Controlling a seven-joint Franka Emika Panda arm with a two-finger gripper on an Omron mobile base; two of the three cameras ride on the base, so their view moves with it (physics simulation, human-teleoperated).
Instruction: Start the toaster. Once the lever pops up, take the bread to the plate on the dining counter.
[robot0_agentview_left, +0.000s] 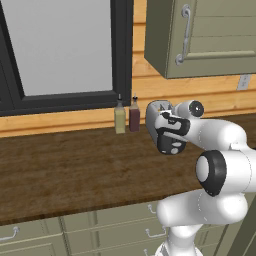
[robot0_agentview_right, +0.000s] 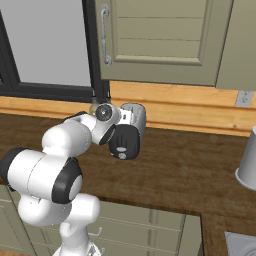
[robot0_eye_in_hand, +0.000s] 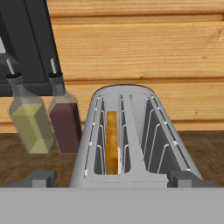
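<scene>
Silver-grey ribbed toaster (robot0_eye_in_hand: 131, 140) holds tan bread (robot0_eye_in_hand: 111, 142) upright in its left slot.

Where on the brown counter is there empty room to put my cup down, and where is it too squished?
The dark wood-grain counter is bare along the front and left of the yellow-green glass bottle. Another bare stretch runs between the rounded silver toaster and the pale grey cylinder container. It is crowded at the back wall, where the dark red bottle stands between the yellow-green one and the toaster.
</scene>
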